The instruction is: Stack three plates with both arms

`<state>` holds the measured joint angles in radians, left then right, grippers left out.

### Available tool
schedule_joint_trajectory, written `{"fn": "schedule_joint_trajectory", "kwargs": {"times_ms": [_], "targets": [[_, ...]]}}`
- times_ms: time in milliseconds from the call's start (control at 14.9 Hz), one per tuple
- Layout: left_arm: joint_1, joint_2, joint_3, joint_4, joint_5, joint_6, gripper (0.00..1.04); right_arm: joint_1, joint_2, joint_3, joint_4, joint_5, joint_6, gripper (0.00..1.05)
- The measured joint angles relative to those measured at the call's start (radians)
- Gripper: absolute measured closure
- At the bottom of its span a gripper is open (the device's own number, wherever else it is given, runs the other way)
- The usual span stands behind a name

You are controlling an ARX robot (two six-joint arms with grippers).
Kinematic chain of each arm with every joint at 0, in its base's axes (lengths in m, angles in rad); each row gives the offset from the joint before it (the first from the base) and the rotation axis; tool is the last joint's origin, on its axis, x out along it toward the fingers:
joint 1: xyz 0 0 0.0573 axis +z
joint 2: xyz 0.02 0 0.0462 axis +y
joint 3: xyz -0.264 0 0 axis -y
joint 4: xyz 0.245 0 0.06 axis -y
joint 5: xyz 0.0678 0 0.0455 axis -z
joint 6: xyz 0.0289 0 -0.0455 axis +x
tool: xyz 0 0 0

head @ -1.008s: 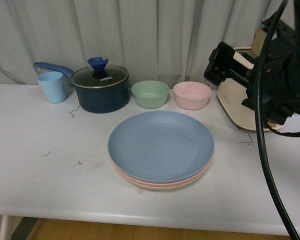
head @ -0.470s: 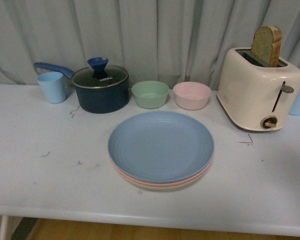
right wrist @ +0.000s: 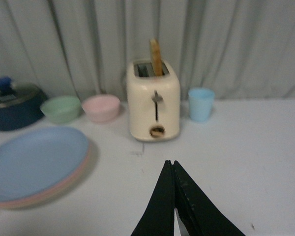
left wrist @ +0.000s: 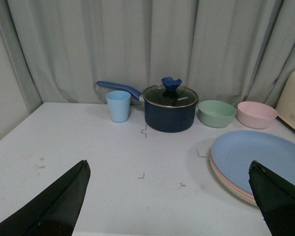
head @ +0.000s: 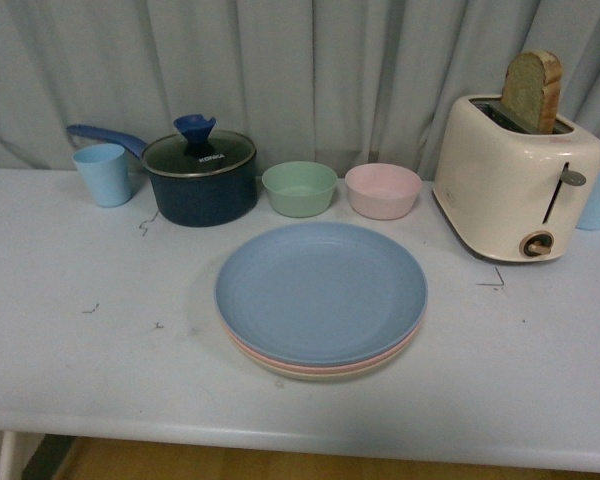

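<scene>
The three plates lie in one stack at the middle of the white table. The light blue plate [head: 321, 290] is on top, the pink plate's rim [head: 280, 362] shows under it, and the beige plate's rim [head: 320, 376] is at the bottom. The stack also shows in the left wrist view [left wrist: 265, 157] and the right wrist view [right wrist: 37, 162]. Neither arm shows in the front view. My left gripper [left wrist: 169, 169] is open and empty above the table, beside the stack. My right gripper [right wrist: 171, 163] is shut and empty above the table, in front of the toaster.
Along the back stand a light blue cup [head: 103, 174], a dark blue lidded saucepan [head: 202, 177], a green bowl [head: 300, 188], a pink bowl [head: 383, 190], and a cream toaster [head: 515, 180] with toast. Another blue cup [right wrist: 201, 104] stands beside the toaster. A curtain hangs behind.
The right arm, which covered the toaster one second ago, has gone out of the front view. The plate stack has not moved.
</scene>
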<state>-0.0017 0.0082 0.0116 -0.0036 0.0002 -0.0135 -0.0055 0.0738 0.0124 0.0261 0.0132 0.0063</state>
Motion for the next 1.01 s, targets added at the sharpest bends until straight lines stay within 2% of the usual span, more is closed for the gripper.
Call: {"fn": "schedule_joint_trajectory", "kwargs": {"times_ms": [134, 806, 874, 1008], "targets": [[0.000, 0.000, 0.000, 0.001, 0.000, 0.000, 0.07, 0.005, -0.070, -0.001, -0.042, -0.011, 0.000, 1.03], [0.000, 0.000, 0.000, 0.000, 0.000, 0.000, 0.07, 0.005, -0.069, -0.001, -0.030, -0.013, 0.000, 1.03], [0.000, 0.000, 0.000, 0.000, 0.000, 0.000, 0.07, 0.005, -0.069, -0.001, -0.030, -0.013, -0.001, 0.97], [0.000, 0.000, 0.000, 0.000, 0.000, 0.000, 0.07, 0.005, -0.069, -0.001, -0.030, -0.013, -0.001, 0.72]]}}
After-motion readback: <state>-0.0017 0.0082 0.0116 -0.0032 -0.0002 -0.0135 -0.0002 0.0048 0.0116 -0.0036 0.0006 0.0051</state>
